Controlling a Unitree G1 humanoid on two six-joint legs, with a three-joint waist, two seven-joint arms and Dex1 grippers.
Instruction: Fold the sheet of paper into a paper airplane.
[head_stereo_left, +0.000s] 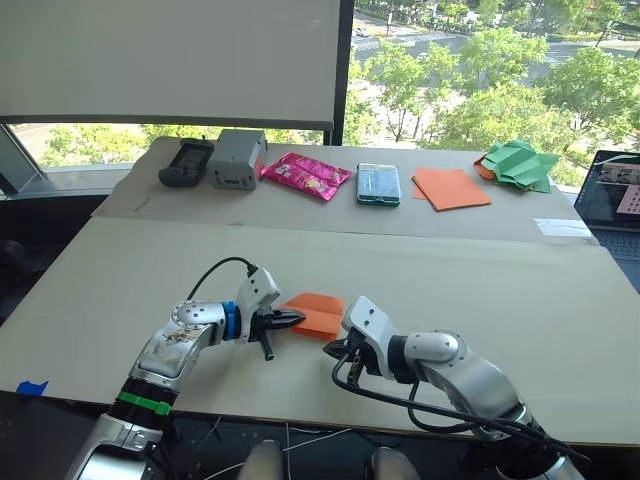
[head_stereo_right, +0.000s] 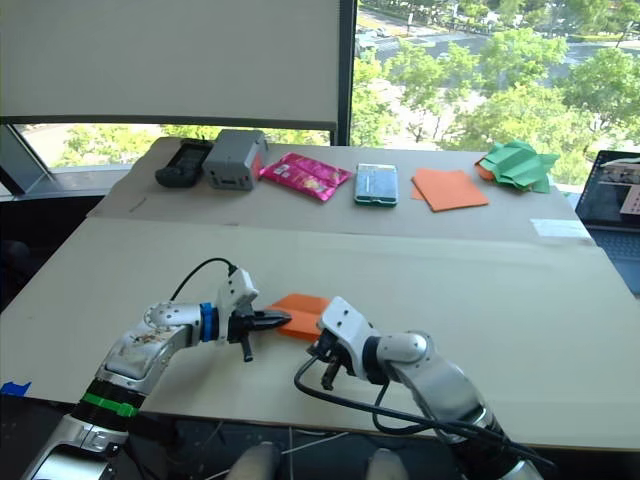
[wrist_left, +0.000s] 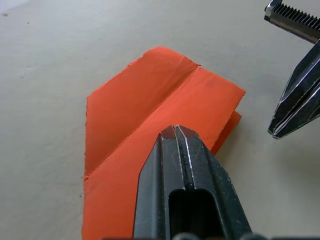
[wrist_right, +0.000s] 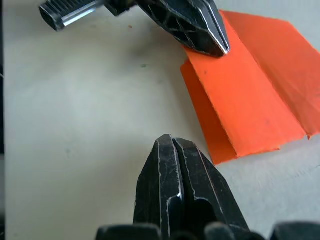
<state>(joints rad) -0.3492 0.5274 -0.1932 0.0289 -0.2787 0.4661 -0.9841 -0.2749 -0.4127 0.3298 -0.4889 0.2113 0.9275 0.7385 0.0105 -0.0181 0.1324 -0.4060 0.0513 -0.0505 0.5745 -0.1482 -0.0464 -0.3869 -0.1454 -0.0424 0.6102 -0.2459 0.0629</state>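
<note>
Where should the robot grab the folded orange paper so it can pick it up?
Probably by the open layered edge of the folded orange paper, the side nearest the right gripper. There the layers lift slightly off the table, leaving a gap for a finger to slip under. Elsewhere it lies flat. The left gripper, shut, hovers just above and could steady it.

folded orange paper (head_stereo_left: 316, 314) – 1 | green crumpled paper (head_stereo_left: 520, 165) – 1 | pink packet (head_stereo_left: 305, 175) – 1 | tools – 2, perhaps
</note>
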